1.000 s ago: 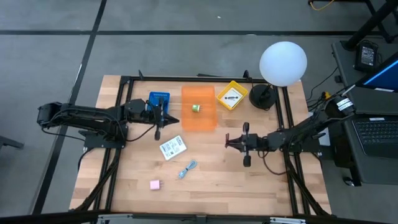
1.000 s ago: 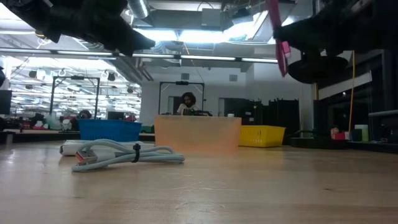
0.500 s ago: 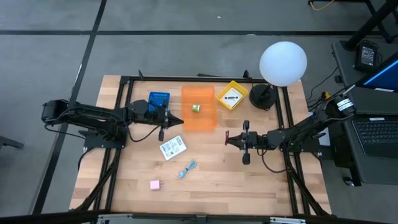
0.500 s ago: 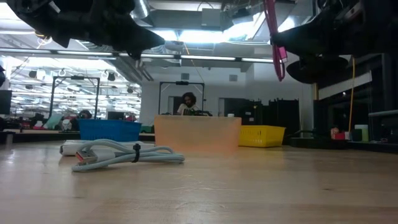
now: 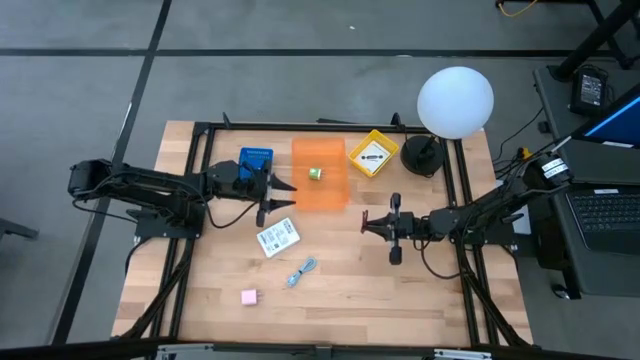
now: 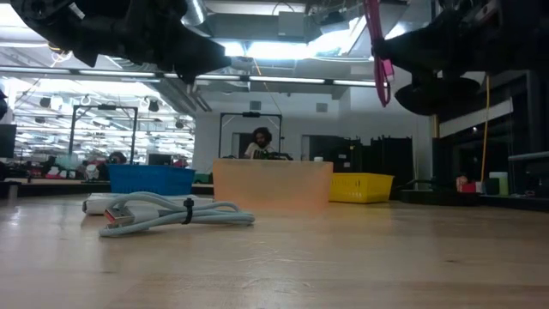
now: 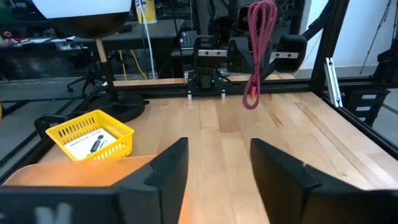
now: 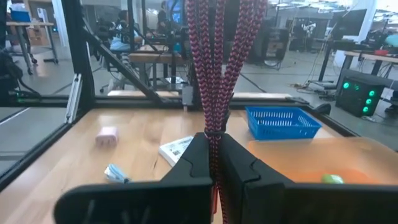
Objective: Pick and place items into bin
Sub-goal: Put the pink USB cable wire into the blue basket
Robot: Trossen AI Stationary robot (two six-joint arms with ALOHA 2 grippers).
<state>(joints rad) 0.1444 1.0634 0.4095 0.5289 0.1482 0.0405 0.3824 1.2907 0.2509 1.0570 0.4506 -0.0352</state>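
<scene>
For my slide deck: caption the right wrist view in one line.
Right gripper shut on the dark-red cord, hanging above the table, blue bin beyond.

The wooden table has three bins in a row along its far side: an orange bin in the middle, a blue bin on one side and a yellow bin on the other. Past the yellow bin stands the black foot of a lamp. In front of the orange bin lie a white packet, then a light-blue cord, and farthest out a pink cube.
</scene>
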